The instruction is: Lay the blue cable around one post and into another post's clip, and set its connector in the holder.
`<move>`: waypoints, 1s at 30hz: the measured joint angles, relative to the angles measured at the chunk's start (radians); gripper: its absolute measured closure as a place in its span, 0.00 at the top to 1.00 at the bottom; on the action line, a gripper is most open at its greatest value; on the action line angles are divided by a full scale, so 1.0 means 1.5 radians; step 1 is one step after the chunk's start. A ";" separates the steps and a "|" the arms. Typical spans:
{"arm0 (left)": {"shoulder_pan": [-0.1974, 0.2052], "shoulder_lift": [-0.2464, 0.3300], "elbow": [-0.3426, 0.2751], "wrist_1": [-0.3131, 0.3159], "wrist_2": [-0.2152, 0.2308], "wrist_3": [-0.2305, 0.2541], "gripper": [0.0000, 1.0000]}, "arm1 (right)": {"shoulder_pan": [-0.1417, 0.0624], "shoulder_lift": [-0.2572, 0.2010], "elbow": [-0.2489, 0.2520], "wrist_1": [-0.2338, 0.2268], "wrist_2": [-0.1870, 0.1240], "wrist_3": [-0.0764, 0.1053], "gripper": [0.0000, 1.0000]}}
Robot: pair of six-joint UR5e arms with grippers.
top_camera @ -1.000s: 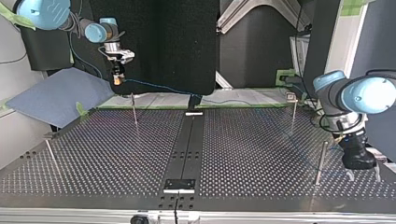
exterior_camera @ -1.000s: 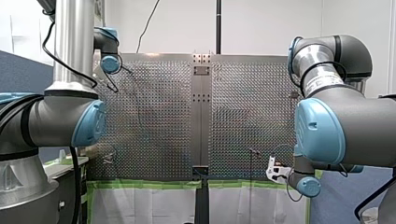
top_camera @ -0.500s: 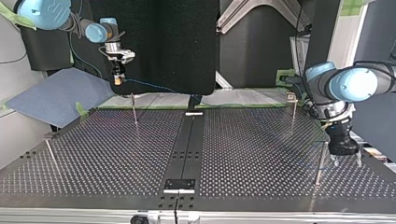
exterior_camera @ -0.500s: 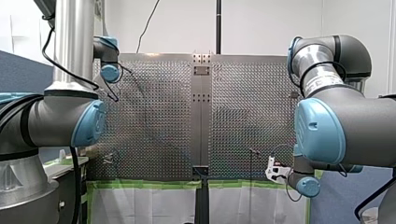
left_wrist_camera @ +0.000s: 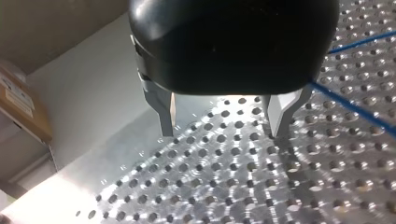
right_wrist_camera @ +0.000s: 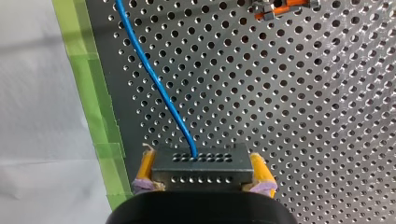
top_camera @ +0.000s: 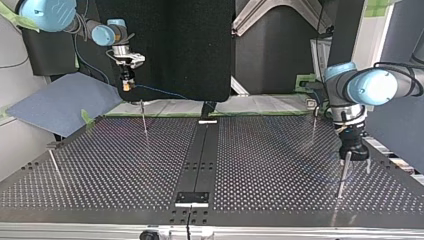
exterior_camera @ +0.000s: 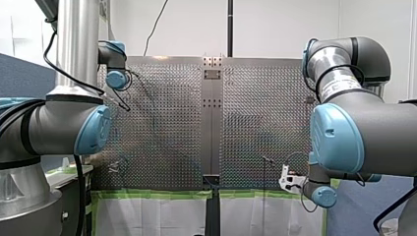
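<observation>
Blue cable (right_wrist_camera: 154, 79) — one end plugged into the dark connector (right_wrist_camera: 201, 173), which is clenched between the yellow pads (right_wrist_camera: 145, 167) of my right gripper (right_wrist_camera: 201, 159). Leaves the connector's face and runs out over the perforated table (right_wrist_camera: 289, 116), close along the green tape (right_wrist_camera: 88, 93) at the table's edge. In the top view, held up in the air off the table's far-left corner, near a thin post (top_camera: 144, 117), and strung from there toward the far middle of the table.

My left gripper (left_wrist_camera: 219, 128) — metal fingers (left_wrist_camera: 163, 112) spread, nothing between them, low over the holes. Two blue runs of cable just beside it, passing behind its right finger. In the top view, hanging at the right, tips at the top of the near-right post (top_camera: 341, 177). Cannot tell whether they touch.

Orange-and-metal fitting (right_wrist_camera: 280, 8) on the table ahead of the right gripper, well apart from the connector.
</observation>
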 joint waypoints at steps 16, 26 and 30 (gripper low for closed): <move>0.011 0.007 0.000 -0.064 0.012 -0.097 1.00 | 0.000 0.000 0.000 0.000 0.000 0.000 0.00; 0.010 0.029 -0.009 -0.090 0.040 -0.153 1.00 | 0.000 0.000 0.000 0.000 0.000 -0.001 0.00; 0.008 0.038 -0.012 -0.091 0.057 -0.175 1.00 | 0.001 0.000 0.000 0.000 0.000 -0.001 0.00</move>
